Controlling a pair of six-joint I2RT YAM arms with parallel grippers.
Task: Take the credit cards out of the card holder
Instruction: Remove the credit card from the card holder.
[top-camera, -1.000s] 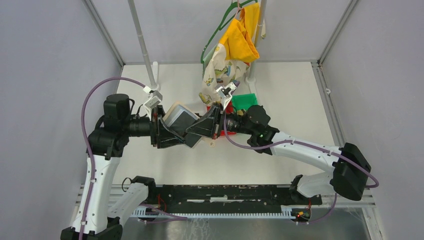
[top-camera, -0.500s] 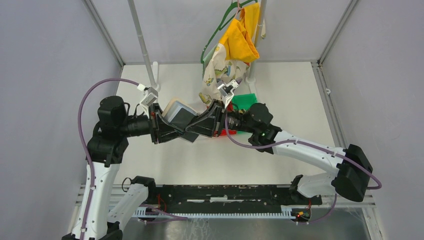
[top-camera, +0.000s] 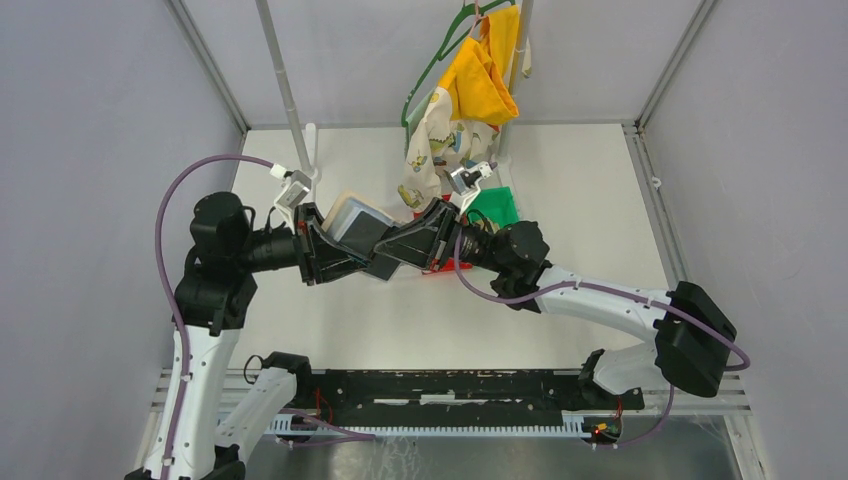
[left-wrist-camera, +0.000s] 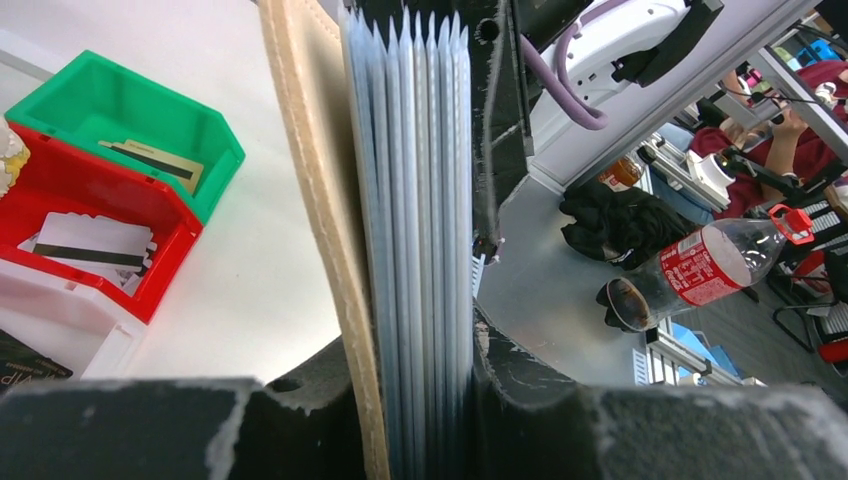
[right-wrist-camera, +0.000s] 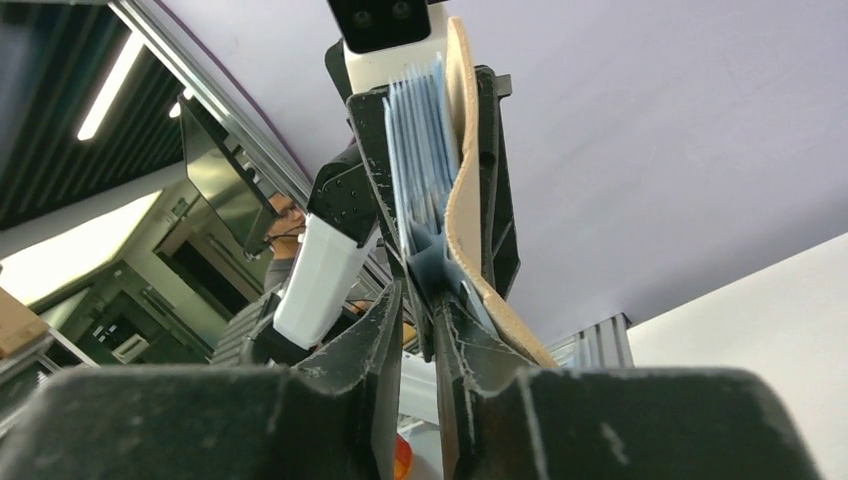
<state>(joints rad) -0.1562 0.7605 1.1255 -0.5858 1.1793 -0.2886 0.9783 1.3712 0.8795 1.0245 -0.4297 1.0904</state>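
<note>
card holder (top-camera: 352, 225), tan with a fan of clear sleeves (left-wrist-camera: 415, 200), is held up off the white table (top-camera: 580, 200) between the left arm (top-camera: 215, 270) and the right arm (top-camera: 600, 300). grey walls (top-camera: 90, 150) close the table in on the left, back and right. at the back a yellow cloth (top-camera: 480, 75) and a patterned cloth (top-camera: 435, 140) hang above the surface. in the left wrist view a white bin (left-wrist-camera: 70, 320), a red bin (left-wrist-camera: 60, 185) holding white credit cards (left-wrist-camera: 95, 245) with black stripes, and a green bin (left-wrist-camera: 100, 95) holding one more card (left-wrist-camera: 160, 167) stand side by side on the table, touching; past the table's edge a cola bottle (left-wrist-camera: 690, 275) with a red label shows among room clutter. left jaws clamp the holder's tan cover (left-wrist-camera: 310, 200) and the whole sleeve stack together along one edge. right jaws face the sleeves from the opposite side, tips at the stack's edge, with only a narrow gap between them; i cannot tell whether they pinch a sleeve or stand free of it.
</note>
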